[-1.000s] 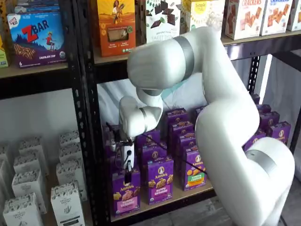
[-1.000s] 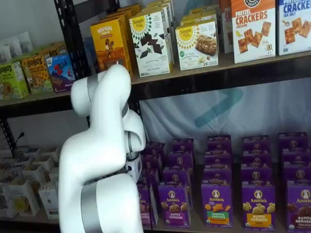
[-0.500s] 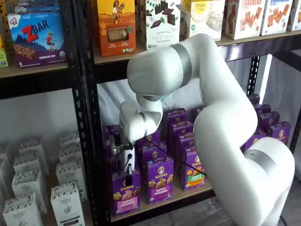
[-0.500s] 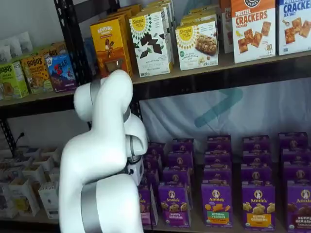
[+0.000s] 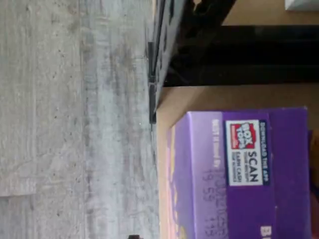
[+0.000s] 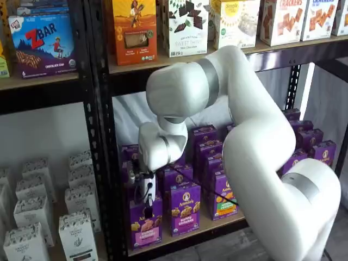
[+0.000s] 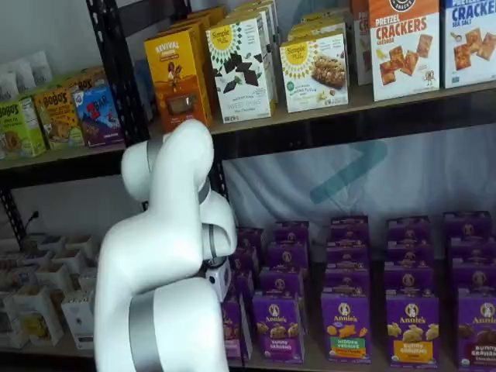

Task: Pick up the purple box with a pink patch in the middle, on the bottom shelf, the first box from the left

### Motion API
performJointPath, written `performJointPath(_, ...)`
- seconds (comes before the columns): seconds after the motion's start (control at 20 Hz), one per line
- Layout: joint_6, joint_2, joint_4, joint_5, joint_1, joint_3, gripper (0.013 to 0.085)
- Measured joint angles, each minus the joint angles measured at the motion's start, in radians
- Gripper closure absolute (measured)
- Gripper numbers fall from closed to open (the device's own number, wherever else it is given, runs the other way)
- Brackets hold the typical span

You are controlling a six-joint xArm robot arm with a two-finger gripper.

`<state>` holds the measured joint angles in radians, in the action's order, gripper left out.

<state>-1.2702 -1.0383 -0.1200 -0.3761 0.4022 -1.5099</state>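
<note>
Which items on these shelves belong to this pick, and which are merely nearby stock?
Job:
- upright purple carton with pink band
- light wooden bottom shelf
- white-bodied pincer with black fingers

Nearby stock:
- purple carton with orange-green band
- blue ZBAR box
- white cartons

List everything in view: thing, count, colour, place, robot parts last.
purple box: one, purple with pink band, front left end of the bottom shelf, directly under the gripper
other Annie's cartons: many, purple, in rows on the same shelf
upper-shelf boxes: several, orange, white, yellow, on the board above
white cartons: several, white, low in the neighbouring rack
Z Bar box: one, blue, upper left
floor: grey, below the shelf
arm: one, white, before the shelves
gripper: one, white body, black fingers; jaws' gap unclear
</note>
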Motion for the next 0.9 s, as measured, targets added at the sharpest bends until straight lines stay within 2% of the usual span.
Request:
performJointPath(0.15,0.015,-0.015,0.018,0.014,-0.001,-0.01,0.013)
performJointPath(0.6,0.026,-0.037,0.031,-0.011,-0.002,-0.036,0.013)
performJointPath(0.7,0.028,-0.038,0.034,-0.017,-0.002,-0.038,0.021)
performJointPath(0.75,0.027,-0.038,0.032,-0.012,-0.002,-0.036,0.021)
performJointPath(0.9,0.031,-0.038,0.037,0.002,-0.001,-0.029,0.029)
